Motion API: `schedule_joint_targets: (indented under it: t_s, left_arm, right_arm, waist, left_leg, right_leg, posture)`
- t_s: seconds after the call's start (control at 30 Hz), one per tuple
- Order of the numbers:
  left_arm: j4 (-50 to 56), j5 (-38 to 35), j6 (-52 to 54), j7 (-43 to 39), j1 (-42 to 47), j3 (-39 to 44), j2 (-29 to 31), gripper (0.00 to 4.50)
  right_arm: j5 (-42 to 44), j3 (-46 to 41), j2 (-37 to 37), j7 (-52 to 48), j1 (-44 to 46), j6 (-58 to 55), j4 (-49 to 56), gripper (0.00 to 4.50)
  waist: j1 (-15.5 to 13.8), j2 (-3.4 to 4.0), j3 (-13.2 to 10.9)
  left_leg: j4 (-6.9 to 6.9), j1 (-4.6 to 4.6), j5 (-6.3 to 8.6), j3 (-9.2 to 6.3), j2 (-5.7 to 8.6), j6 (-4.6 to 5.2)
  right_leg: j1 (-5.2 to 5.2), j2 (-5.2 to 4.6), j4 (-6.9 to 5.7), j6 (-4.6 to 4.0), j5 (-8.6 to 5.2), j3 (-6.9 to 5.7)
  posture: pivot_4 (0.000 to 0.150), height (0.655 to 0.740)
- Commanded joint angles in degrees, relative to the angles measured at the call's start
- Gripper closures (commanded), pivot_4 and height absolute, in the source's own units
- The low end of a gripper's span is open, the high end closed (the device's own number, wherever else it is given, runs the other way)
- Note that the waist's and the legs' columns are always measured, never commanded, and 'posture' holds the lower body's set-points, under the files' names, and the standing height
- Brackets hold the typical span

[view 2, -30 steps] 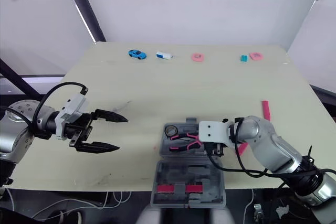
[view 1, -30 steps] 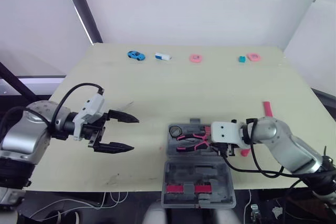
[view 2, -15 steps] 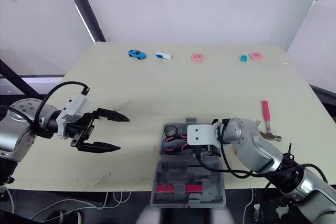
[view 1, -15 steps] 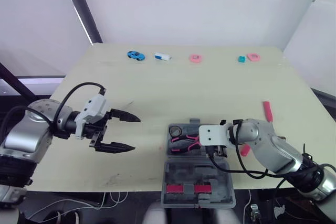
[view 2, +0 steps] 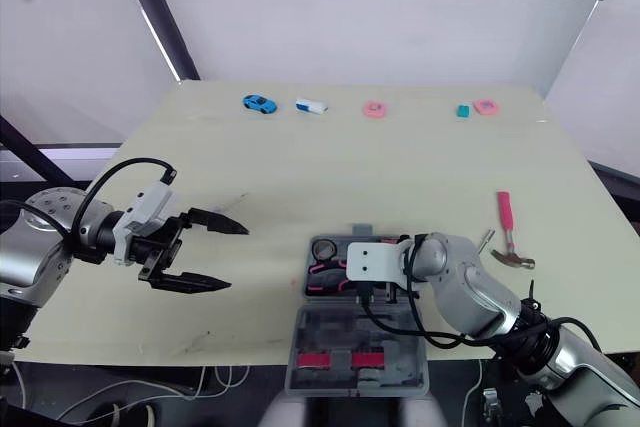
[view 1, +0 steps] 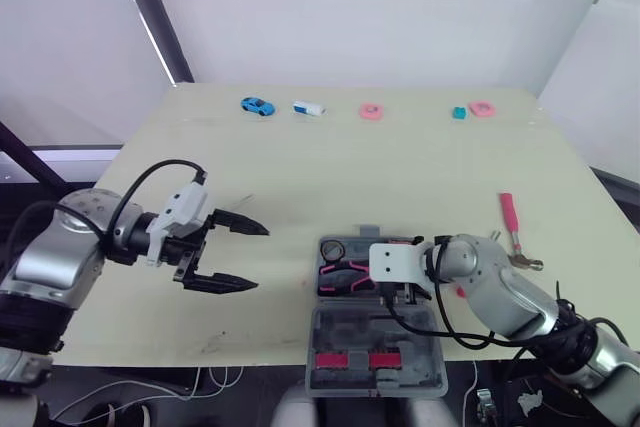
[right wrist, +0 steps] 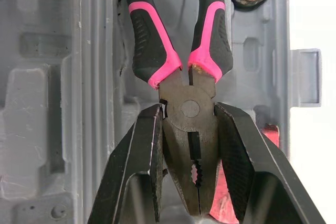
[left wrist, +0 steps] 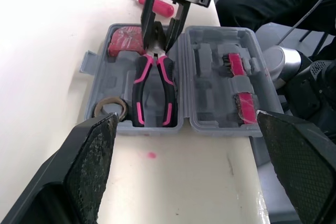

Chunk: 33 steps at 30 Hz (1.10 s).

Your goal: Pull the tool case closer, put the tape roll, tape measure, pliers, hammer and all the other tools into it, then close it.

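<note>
The grey tool case (view 1: 432, 338) lies open at the table's front edge, its lid half toward me. In its tray lie the tape roll (view 1: 333, 248), a red tape measure (left wrist: 125, 40) and the black-and-pink pliers (view 1: 345, 273). My right gripper (right wrist: 189, 109) is shut on the pliers' head, with the handles pointing left along the tray. The pink-handled hammer (view 1: 509, 215) lies on the table right of the case, and a pink screwdriver (left wrist: 157, 6) rests beside my right arm. My left gripper (view 1: 258, 259) hovers open over bare table, left of the case.
Small toys line the far edge: a blue car (view 1: 258, 105), a white-and-blue piece (view 1: 309, 107), two pink rings (view 1: 372, 111) (view 1: 482, 108) and a teal block (view 1: 459, 113). The case's lid overhangs the front table edge (view 1: 250, 359).
My right gripper has slid left over the tray with the pliers, bringing them into their slot. The hammer, earlier partly behind the arm, now shows in full. The left gripper has barely moved.
</note>
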<state>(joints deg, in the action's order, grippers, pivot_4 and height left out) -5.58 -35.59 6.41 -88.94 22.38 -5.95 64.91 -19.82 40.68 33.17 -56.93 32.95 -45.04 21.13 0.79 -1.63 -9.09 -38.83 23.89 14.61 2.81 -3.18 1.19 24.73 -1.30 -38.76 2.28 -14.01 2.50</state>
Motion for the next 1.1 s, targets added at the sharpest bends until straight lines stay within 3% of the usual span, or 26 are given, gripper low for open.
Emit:
schedule_joint_targets:
  t_s: [0.03, 0.37, 0.43, 0.6, 1.1]
  left_arm:
    - [-0.21, 0.05, -1.54, -3.56, 1.01, -0.01, 0.59, 0.04]
    - [-0.62, 0.16, -2.12, -3.56, 0.93, -0.23, -0.18, 0.04]
    - [-0.82, 0.28, -2.35, -3.56, 0.85, -0.28, -0.33, 0.00]
    - [-1.30, 0.67, -2.91, -3.56, 0.73, -0.41, -0.96, 0.00]
    - [-2.90, 1.71, -4.48, -3.56, 0.47, -0.06, -2.47, 0.00]
  right_arm:
    - [-0.27, -0.60, -0.22, 0.38, -0.09, 0.04, 1.36, 3.32]
    - [1.49, -1.04, -1.97, -0.47, -0.02, -3.09, 1.89, 3.32]
    - [2.08, -1.20, -1.92, -1.00, 0.20, -3.93, 2.42, 2.46]
    - [2.73, -1.80, -0.82, -1.19, 0.69, -4.80, 3.24, 1.17]
    - [16.66, -15.57, -3.27, 1.06, -2.89, 2.99, 1.56, 1.17]
  waist:
    - [-0.01, 0.00, 0.00]
    - [0.05, 0.00, 0.00]
    - [0.05, 0.00, 0.00]
    - [-0.04, 0.00, 0.00]
    - [0.01, 0.00, 0.00]
  left_leg:
    - [0.00, 0.00, 0.00, 0.00, 0.00, 0.00]
    - [0.00, 0.00, 0.00, -0.02, -0.04, 0.00]
    - [0.00, 0.00, 0.00, -0.02, -0.04, 0.00]
    - [0.00, 0.00, 0.00, -0.02, -0.04, 0.00]
    - [0.00, 0.00, 0.00, -0.02, -0.04, 0.00]
  right_leg:
    - [0.00, 0.00, 0.00, 0.00, 0.00, 0.00]
    - [0.02, 0.06, -0.04, -0.02, -0.01, 0.00]
    - [0.02, 0.06, -0.04, -0.03, -0.02, 0.00]
    - [0.02, 0.06, -0.04, -0.03, -0.02, 0.00]
    - [0.01, 0.06, -0.04, -0.02, -0.01, 0.00]
  posture:
    - [0.150, 0.7400]
    - [0.150, 0.7400]
    - [0.150, 0.7400]
    - [0.150, 0.7400]
    - [0.150, 0.7400]
